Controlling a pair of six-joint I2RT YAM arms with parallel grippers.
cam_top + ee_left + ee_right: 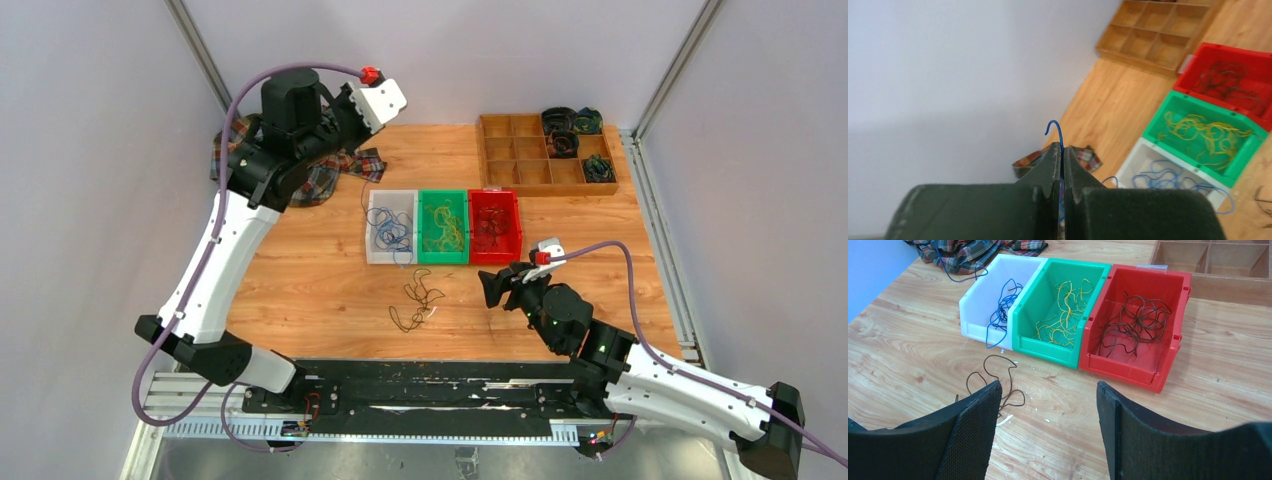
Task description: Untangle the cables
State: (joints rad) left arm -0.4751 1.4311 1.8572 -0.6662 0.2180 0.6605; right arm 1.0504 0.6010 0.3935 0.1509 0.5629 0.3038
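My left gripper [1062,150] is raised high at the table's far left [345,140] and is shut on a blue cable [1057,131]. The cable's short end curls above the fingertips, and the rest hangs down towards the white bin [390,260], which holds more blue cable [1003,307]. A loose dark cable [415,300] lies on the wood in front of the bins and also shows in the right wrist view [998,375]. My right gripper [1048,390] is open and empty, well above the table just right of the dark cable [490,287].
A green bin [1040,347] holds yellow cables and a red bin [1128,370] holds dark cables, both beside the white one. A wooden compartment tray [520,170] stands at the back right. A plaid cloth [330,175] lies at the back left.
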